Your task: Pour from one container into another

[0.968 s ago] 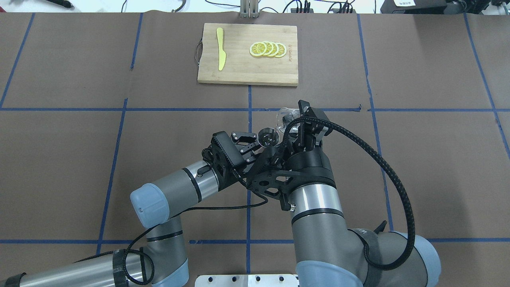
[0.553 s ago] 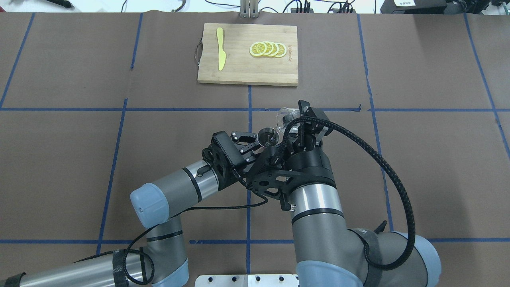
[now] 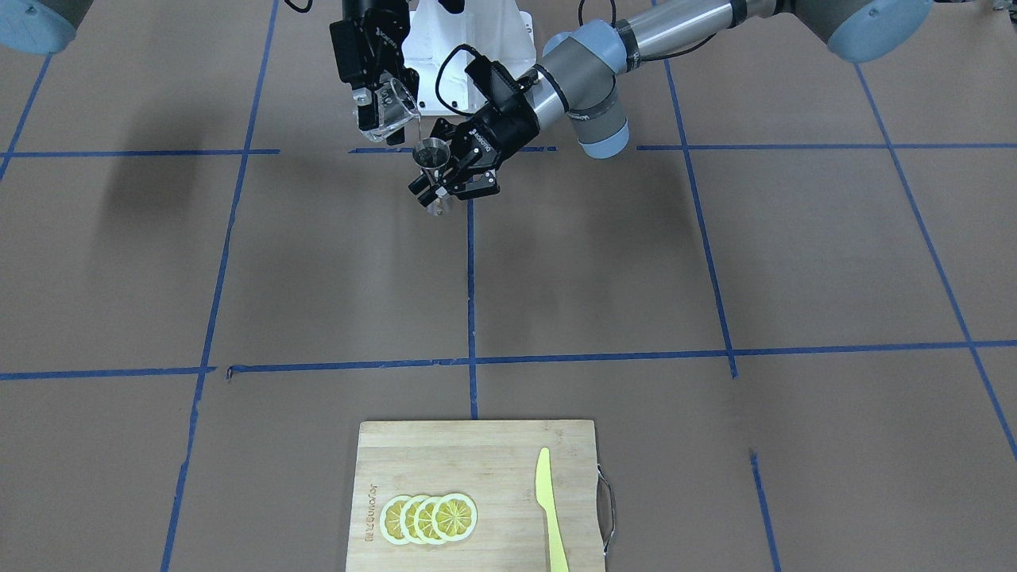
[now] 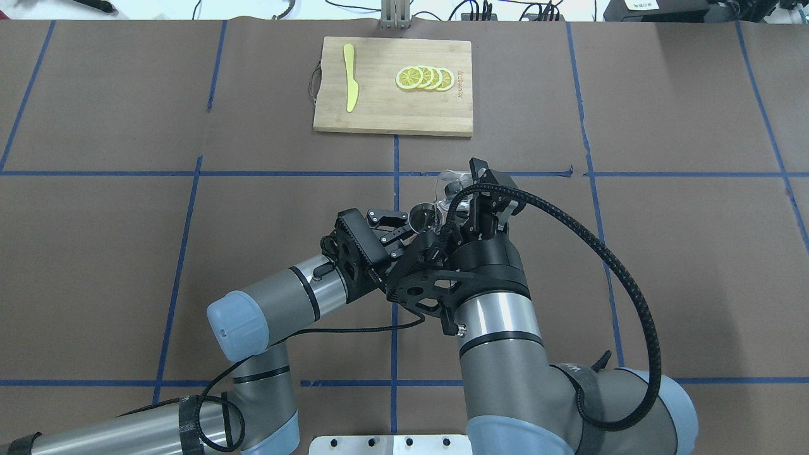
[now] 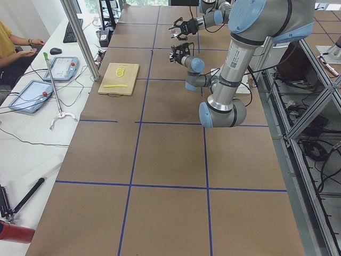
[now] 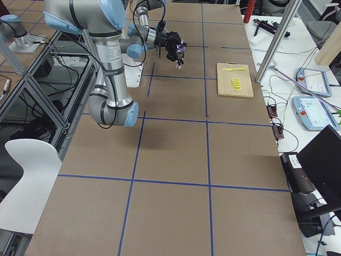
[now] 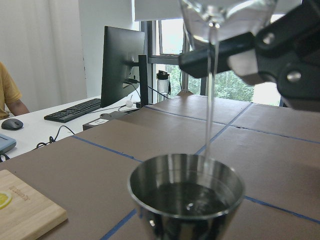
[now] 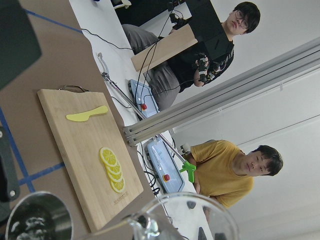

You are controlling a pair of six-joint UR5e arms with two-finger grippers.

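My right gripper point(image 3: 380, 102) is shut on the clear glass tumbler point(image 3: 392, 110), held tilted in the air. A thin stream of clear liquid point(image 7: 210, 95) falls from its lip point(image 7: 220, 15) into the metal jigger point(image 7: 186, 192). That hourglass-shaped jigger point(image 3: 433, 156) stands upright just below the tumbler, with my left gripper point(image 3: 438, 189) shut around its waist. From overhead, the tumbler point(image 4: 450, 185) and the jigger point(image 4: 422, 217) sit side by side above the table's middle. The right wrist view shows the tumbler's rim point(image 8: 186, 216) and the jigger's mouth point(image 8: 37, 220) with liquid inside.
A wooden cutting board point(image 4: 379, 114) lies at the far centre with lemon slices point(image 4: 425, 78) and a yellow knife point(image 4: 349, 77). Blue tape lines cross the brown table point(image 4: 663, 253). Operators sit beyond the far edge point(image 8: 225, 170).
My right wrist has shifted slightly left and tipped the tumbler further toward the jigger. The left arm and jigger have stayed in place.
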